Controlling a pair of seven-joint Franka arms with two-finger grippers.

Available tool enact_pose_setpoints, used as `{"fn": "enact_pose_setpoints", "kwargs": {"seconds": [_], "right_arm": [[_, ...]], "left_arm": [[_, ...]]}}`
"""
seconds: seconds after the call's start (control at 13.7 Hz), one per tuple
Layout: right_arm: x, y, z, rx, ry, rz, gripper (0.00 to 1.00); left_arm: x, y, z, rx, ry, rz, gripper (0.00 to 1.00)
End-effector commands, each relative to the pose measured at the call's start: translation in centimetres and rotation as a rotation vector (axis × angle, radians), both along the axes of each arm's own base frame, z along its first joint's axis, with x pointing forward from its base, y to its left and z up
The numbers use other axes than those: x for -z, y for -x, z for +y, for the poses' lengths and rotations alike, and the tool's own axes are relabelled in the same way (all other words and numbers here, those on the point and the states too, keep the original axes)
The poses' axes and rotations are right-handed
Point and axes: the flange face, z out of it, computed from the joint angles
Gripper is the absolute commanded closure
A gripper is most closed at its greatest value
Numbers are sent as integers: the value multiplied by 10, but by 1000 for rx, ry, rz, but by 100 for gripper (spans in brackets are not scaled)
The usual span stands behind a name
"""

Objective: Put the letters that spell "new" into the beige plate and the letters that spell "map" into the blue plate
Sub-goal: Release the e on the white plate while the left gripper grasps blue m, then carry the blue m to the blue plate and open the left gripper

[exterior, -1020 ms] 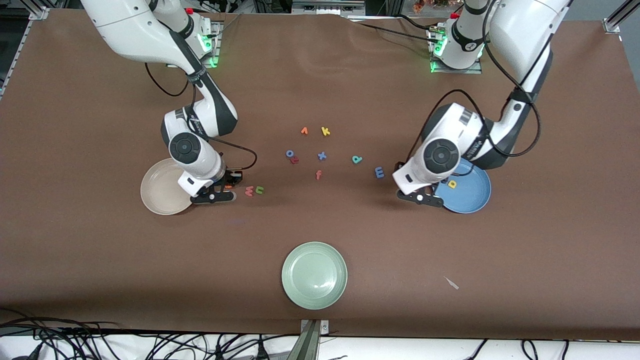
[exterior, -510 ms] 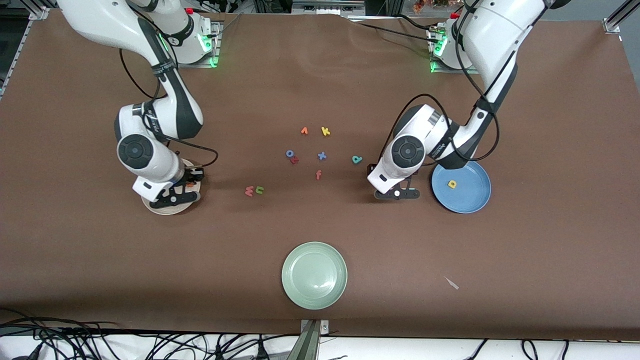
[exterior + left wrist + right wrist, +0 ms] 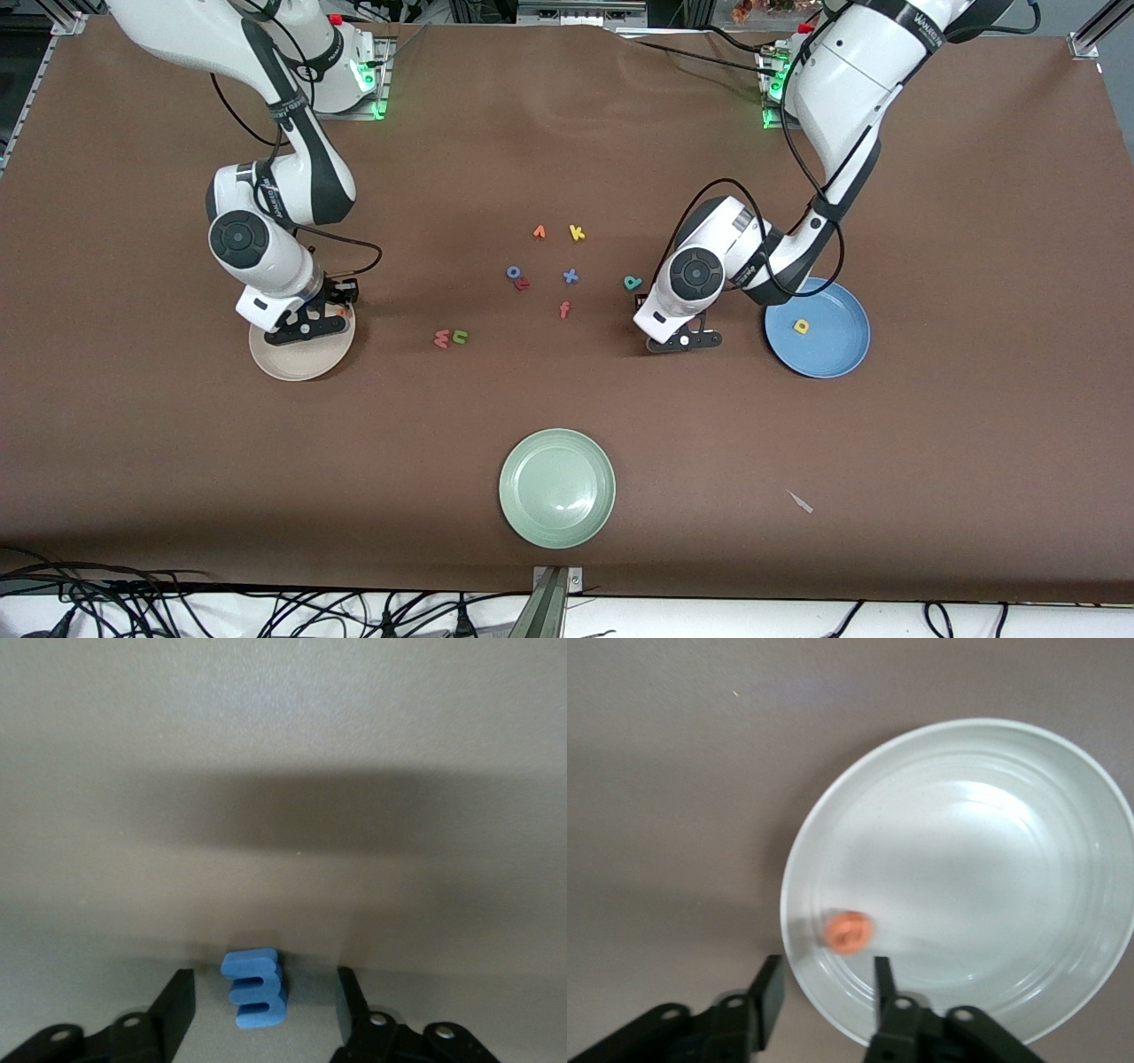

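**Dropping the e, framing the m**

Looking from the front, the right gripper hangs over the beige plate; the left gripper is low beside the blue plate, which holds the yellow a.

Left wrist view: parted fingers straddle the blue m without touching it. Light, hard plastic; pinch its flat sides.

Right wrist view: released fingers, orange e in the plate.
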Motion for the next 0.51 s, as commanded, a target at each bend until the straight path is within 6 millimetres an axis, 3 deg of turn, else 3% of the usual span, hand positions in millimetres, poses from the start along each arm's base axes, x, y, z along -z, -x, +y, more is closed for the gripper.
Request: {"fn": "enact_pose_setpoints", "kwargs": {"seconds": [0.0, 0.15, 0.44], "right_arm": [[-13, 6, 3, 5, -9, -22, 42], [-18, 4, 19, 13, -27, -33, 39], [-12, -11, 88, 93, -59, -67, 37]], "left_arm": [[3, 6, 3, -16, 1, 13, 65], [3, 4, 7, -20, -1, 17, 82], [-14, -4, 18, -9, -29, 30, 84]]}}
